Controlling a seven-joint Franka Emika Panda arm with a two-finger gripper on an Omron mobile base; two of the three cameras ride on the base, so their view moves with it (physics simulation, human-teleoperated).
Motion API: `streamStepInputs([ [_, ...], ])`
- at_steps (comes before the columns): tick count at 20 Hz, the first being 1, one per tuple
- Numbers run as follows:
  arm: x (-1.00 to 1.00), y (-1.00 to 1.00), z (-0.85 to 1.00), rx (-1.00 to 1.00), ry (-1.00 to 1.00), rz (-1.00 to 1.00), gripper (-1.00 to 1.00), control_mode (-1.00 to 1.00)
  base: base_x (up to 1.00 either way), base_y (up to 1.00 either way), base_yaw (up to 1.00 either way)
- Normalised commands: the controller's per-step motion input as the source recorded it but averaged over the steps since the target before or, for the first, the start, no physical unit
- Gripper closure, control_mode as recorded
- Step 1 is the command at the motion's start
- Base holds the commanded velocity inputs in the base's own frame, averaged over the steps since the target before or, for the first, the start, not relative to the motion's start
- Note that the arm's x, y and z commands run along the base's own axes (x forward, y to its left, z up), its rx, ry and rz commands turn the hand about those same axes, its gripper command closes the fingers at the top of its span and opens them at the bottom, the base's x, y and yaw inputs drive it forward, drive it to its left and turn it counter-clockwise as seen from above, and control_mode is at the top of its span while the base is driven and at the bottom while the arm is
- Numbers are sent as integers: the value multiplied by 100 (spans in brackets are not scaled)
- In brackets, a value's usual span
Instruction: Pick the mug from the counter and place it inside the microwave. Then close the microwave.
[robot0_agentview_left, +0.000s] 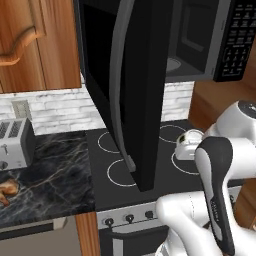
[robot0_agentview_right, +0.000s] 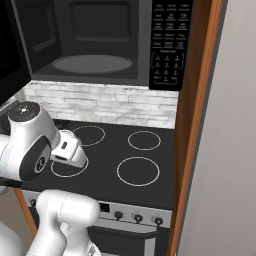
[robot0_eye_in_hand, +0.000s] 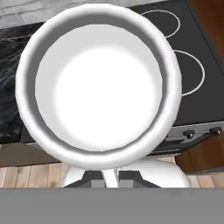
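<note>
Hand view, nearest: the mug sits right up against the cam, mouth facing it, white inside, nothing in it. At its lower rim the gripper has its two dark tips pressed together on the handle, pinching the mug. Behind the mug in that view: stovetop w/ white rings to the right, a strip of black marble counter to the left, knobs on the oven front and wood floor lower down.

Left base view: the white arm rises in the lower right, and a bit of the mug peeks out past it, held above the stovetop, apart from the surface as far as I can tell. This view gives the left side the others lack: the marble counter, a silver toaster on it, a brown pastry at the left edge, wood cabinet above. The microwave door is swung wide open toward the cam, its long grey handle running down it.

Right base view: the arm is at lower left, the hand low over the front-left ring. Farthest: the microwave cavity seen straight on, round turntable bare, white-button keypad to its right, pale brick wall under it.
</note>
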Motion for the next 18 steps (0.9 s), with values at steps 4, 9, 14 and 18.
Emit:
streamStepInputs([
  [4, -1, 0, 85, 0, -6, 0, 100, -100, 0, 0, 0],
  [9, 0, 0, 74, 0, -5, 0, 100, -100, 0, 0, 0],
  [14, 0, 10, 35, 0, -15, 0, 100, -100, 0, 0, 0],
  [18, 0, 0, 21, 0, -23, 0, 100, -100, 0, 0, 0],
])
